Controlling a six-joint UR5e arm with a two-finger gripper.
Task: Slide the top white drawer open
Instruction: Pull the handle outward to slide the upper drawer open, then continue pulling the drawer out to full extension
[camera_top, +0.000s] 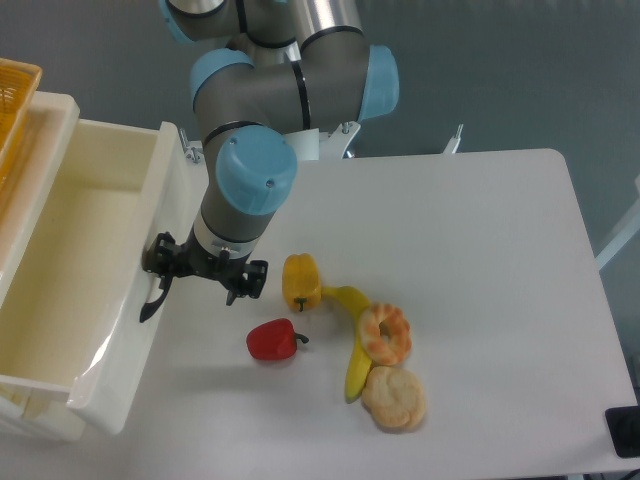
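Note:
The top white drawer (90, 250) is a deep cream-white tray standing well out over the table's left side, its inside bare. Its curved black handle (152, 296) sits on the front panel. My gripper (172, 270) hangs tilted at that handle, its dark fingers (160, 262) spread open at the handle's upper part. The arm's blue-capped wrist (255, 172) hides the top of the gripper.
A yellow-orange basket (15, 95) sits on top of the cabinet at far left. On the table lie a yellow pepper (301, 282), a red pepper (272, 340), a banana (354, 340), a glazed doughnut (385, 332) and a round bun (394, 398).

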